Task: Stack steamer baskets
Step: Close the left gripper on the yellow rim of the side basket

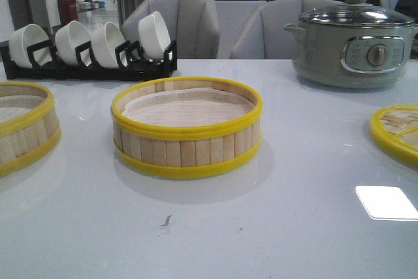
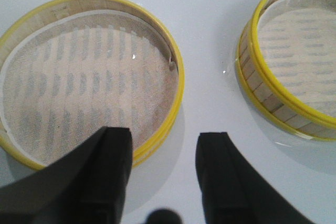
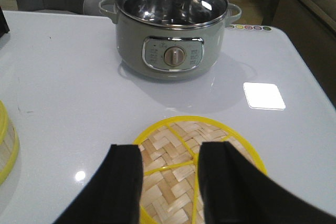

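Observation:
Two steamer baskets of pale bamboo slats with yellow bands stand on the white table. One is in the middle (image 1: 186, 151) and one at the left edge (image 1: 26, 129). In the left wrist view my left gripper (image 2: 164, 145) is open above the near rim (image 2: 177, 77) of the left basket. One finger lies over its whitish liner, the other over bare table. The middle basket (image 2: 257, 85) stands apart to the side. My right gripper (image 3: 169, 153) is open with nothing between its fingers. Neither gripper shows in the front view.
Under my right gripper lies a flat woven bamboo lid with a yellow rim (image 3: 210, 129), also at the right edge (image 1: 395, 129). A grey-green electric pot with a glass lid (image 1: 356, 47) stands at the back right. A black rack of white bowls (image 1: 88, 47) stands at the back left.

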`<state>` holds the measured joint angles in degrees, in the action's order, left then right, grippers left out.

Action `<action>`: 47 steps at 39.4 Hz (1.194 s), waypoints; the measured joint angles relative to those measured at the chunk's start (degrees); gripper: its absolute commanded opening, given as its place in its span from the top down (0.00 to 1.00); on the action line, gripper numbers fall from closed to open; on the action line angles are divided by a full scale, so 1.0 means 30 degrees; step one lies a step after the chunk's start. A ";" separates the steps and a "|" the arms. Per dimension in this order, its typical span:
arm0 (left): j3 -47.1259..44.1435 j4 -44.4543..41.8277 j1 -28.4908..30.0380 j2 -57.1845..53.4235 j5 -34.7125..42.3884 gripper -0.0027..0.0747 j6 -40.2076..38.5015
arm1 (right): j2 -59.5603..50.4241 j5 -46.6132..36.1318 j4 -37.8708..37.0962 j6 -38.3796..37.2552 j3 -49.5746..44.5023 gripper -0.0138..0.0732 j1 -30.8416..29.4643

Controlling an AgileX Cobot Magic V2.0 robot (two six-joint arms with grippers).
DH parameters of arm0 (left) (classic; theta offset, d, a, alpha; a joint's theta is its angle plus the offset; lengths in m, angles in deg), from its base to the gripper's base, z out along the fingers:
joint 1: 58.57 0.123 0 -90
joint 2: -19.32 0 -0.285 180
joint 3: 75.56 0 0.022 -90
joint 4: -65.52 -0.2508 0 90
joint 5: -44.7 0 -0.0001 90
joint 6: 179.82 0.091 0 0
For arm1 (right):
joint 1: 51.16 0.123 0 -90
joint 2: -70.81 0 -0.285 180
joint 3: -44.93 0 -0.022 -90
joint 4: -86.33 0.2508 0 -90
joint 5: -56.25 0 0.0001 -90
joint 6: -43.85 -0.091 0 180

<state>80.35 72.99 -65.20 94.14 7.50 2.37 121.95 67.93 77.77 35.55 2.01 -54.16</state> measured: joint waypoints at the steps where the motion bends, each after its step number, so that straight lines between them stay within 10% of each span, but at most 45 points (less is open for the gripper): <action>1: 0.0000 0.0000 -0.0022 0.0320 0.0273 0.46 0.0000 | 0.0000 -0.0010 0.0000 0.0000 0.0000 0.41 0.0000; 40: 0.5669 0.0155 -0.1853 1.3069 0.2237 0.46 0.0000 | 0.0000 0.0736 0.0034 0.0000 0.0000 0.41 0.0000; 47: 0.5669 0.0155 -0.1853 1.3302 0.2237 0.62 0.0000 | 0.0000 0.0860 0.0034 0.0000 0.0000 0.41 0.0000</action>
<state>97.36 73.45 -70.76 134.05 14.21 2.37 121.95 70.51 77.87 35.55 2.01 -54.16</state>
